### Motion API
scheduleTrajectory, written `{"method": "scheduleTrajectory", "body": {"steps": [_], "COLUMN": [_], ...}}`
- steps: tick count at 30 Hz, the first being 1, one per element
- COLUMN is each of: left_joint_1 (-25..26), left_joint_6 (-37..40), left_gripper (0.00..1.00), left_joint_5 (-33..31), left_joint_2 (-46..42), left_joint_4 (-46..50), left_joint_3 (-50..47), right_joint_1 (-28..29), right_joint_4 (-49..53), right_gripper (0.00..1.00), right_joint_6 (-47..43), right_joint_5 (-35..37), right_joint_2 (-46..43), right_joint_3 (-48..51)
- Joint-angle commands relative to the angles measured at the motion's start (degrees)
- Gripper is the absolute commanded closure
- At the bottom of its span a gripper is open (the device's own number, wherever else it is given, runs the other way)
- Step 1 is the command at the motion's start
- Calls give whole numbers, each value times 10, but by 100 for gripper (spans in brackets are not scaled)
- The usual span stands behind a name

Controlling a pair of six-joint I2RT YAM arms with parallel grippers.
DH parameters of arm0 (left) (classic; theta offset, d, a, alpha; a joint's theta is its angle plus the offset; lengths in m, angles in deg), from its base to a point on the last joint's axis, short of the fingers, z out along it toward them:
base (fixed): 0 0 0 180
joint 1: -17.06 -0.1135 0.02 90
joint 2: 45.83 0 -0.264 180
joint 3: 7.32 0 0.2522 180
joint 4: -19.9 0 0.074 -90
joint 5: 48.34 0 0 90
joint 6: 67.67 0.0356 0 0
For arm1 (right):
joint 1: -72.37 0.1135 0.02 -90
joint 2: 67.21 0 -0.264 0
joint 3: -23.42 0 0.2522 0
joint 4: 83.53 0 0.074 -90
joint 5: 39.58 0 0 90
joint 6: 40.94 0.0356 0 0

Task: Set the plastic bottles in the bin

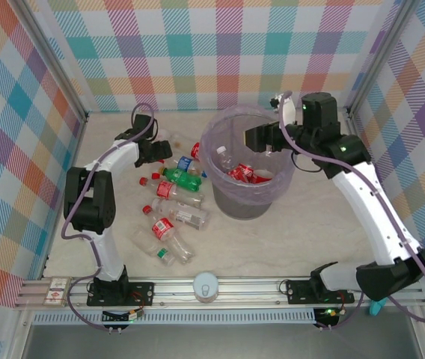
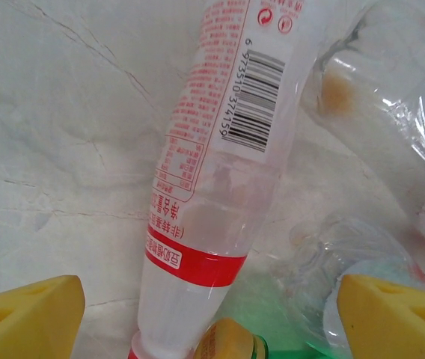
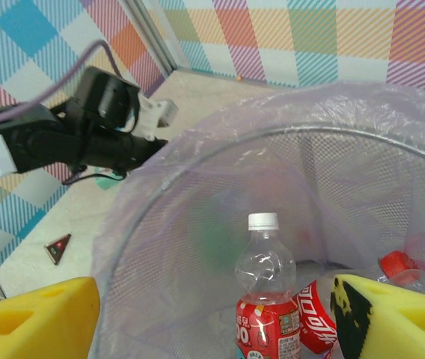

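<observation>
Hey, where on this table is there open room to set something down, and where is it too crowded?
Bare tabletop lies between the bin and the right arm, and in the strip between the bin and the near rail. It is crowded between the left arm and the bin, where the plastic bottles lie packed together.

One bin (image 1: 231, 206) stands on the table (image 1: 295, 239). Three bottles show inside it: one with a white cap (image 3: 263, 277) and two with red labels. Left of the bin, eight or so bottles lie on the table, though the clear ones overlap and are hard to tell apart. One of these is green (image 1: 183, 178), one is blue-labelled (image 1: 185, 163), at least two have red labels, and the others are clear. There are two arms, each with two yellow fingers (image 2: 25, 318). One white round disc (image 1: 206, 286) sits on the front rail.
</observation>
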Motion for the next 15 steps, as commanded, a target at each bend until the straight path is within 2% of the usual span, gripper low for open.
{"method": "scheduleTrajectory", "body": {"steps": [1,9,15], "left_joint_1": [-3,-3,-2], "left_joint_6": [14,15,16], "left_gripper": [13,14,17], "left_joint_5": [11,8,5], "left_joint_2": [12,35,47], "left_joint_4": [4,7,11], "left_joint_3": [9,13,15], "right_joint_1": [2,-1,-8], "right_joint_4": [18,26,26], "right_gripper": [19,19,19], "right_joint_6": [22,35,34], "right_joint_5": [-7,4,6], "right_joint_2": [-27,-83,-90], "right_joint_3": [-1,37,50]}}
